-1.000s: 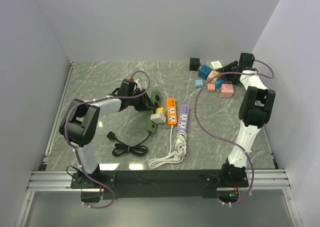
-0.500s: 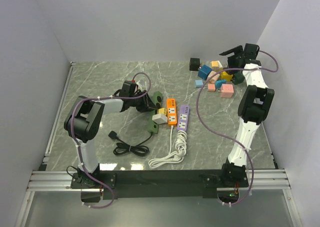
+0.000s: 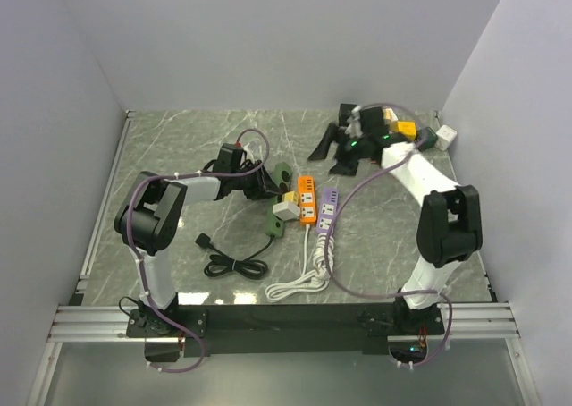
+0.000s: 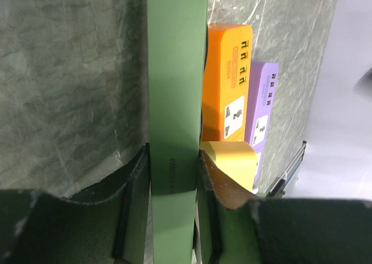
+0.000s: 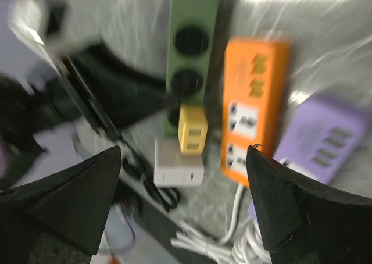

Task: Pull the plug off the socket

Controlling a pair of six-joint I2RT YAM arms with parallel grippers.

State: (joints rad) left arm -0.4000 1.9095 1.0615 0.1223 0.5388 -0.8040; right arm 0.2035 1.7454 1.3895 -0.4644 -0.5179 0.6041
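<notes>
My left claw point(image 4: 172, 182) is clamped on the green socket point(image 4: 177, 72), which sits just beside the orange strip point(image 4: 228, 81) on the desk point(image 3: 179, 138). A yellow plug point(image 5: 192, 129) sits in the socket, with a white plug point(image 5: 178, 164) next to it. My right claw point(image 5: 183, 148) hangs above them, spread wide and holding nothing.

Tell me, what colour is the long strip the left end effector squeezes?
Green; the strip shows best in the left wrist view.
</notes>
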